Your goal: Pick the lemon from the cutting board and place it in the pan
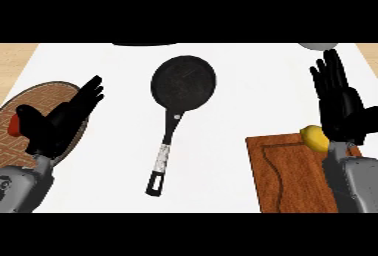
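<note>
A yellow lemon lies at the far edge of the brown wooden cutting board at the lower right. My right hand stands just right of and above the lemon, fingers straight and pointing away, open and holding nothing; its wrist partly hides the lemon's right side. The black pan sits in the middle of the white counter, its handle running toward me. My left hand rests open at the left, fingers up.
A round woven mat lies under my left hand, with a small red thing on it. A pale round object shows at the top right edge, a dark one at the top centre.
</note>
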Controlling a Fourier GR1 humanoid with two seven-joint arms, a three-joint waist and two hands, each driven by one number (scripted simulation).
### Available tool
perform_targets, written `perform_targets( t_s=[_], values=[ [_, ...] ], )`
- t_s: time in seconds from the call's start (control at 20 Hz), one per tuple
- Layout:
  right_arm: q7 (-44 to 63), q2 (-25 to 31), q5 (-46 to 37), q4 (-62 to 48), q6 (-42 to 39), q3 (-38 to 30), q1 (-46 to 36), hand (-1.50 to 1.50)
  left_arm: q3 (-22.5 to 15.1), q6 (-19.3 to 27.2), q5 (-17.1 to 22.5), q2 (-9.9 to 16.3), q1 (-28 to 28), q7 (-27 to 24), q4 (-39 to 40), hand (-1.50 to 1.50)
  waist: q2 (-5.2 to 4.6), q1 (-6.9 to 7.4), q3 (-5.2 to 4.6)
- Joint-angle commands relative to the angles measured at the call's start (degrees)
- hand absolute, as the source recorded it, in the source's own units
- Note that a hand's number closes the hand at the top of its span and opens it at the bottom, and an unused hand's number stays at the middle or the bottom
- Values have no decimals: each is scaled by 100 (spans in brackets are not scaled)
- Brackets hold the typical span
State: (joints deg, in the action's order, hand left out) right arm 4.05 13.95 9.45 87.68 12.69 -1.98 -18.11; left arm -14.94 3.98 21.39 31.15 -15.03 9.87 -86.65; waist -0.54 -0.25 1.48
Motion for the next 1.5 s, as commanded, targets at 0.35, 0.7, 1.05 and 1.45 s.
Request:
perform_targets(
  t_s=[0.35, 0.7, 1.05, 1.45],
  values=[
    [-855, 1521, -149, 636, -2402, 327, -667, 150, 408, 718, -497, 490, 511, 344, 851, 0, 129, 207, -257],
    [-2166, 1483, 2714, -1488, -5261, -1020, 421, -150, 617, 1098, -671, 493, 771, 279, 1000, 0, -19, 147, -110],
    [-3070, 2877, 1573, -2395, -6811, -1311, -226, -150, 488, 1312, -900, 118, 756, 162, 1225, 0, -13, 162, -128],
    [-2892, 3921, -391, -1098, -6256, -486, -753, -150, 595, 1107, -872, 247, 755, 99, 1278, 0, 12, 234, -141]
  ],
)
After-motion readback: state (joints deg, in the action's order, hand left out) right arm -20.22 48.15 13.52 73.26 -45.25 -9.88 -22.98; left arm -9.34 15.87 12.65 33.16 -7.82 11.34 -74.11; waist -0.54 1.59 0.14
